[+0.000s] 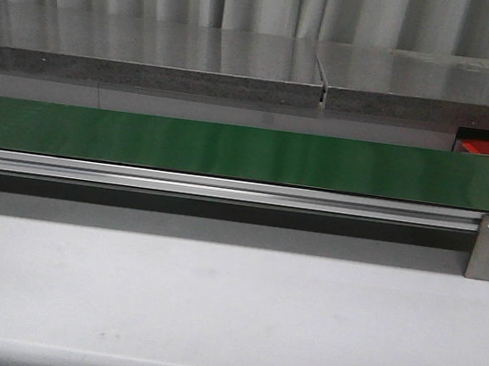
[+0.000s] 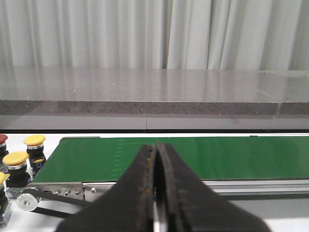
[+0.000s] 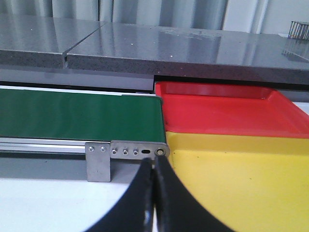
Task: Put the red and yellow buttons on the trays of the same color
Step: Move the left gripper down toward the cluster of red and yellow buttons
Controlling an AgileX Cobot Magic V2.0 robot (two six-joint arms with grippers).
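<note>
1. The green belt [image 1: 231,150] runs across the table [image 1: 210,305] but stops short of its left and right edges, and nothing rides on it in any view.
2. The buttons sit just past the belt's left end: the left wrist view shows yellow buttons [image 2: 16,159] in a cluster, with a sliver of a red button [image 2: 2,139] at the frame edge.
3. Past the belt's right end lie the red tray [image 3: 227,108] and, touching it on the near side, the yellow tray [image 3: 241,179]. Both look empty.
4. The left gripper [image 2: 155,193] has its fingers pressed together and holds nothing. The same goes for the right gripper [image 3: 153,198].
5. My guess is that no button has been sorted yet.
6. Risks:
   - Pressed-together fingers would knock a button over, so they must spread first.
   - The buttons stand close together, so a grab may nudge a neighbour.
   - The trays touch, so a careless drop near the seam could land in the wrong colour.
</note>
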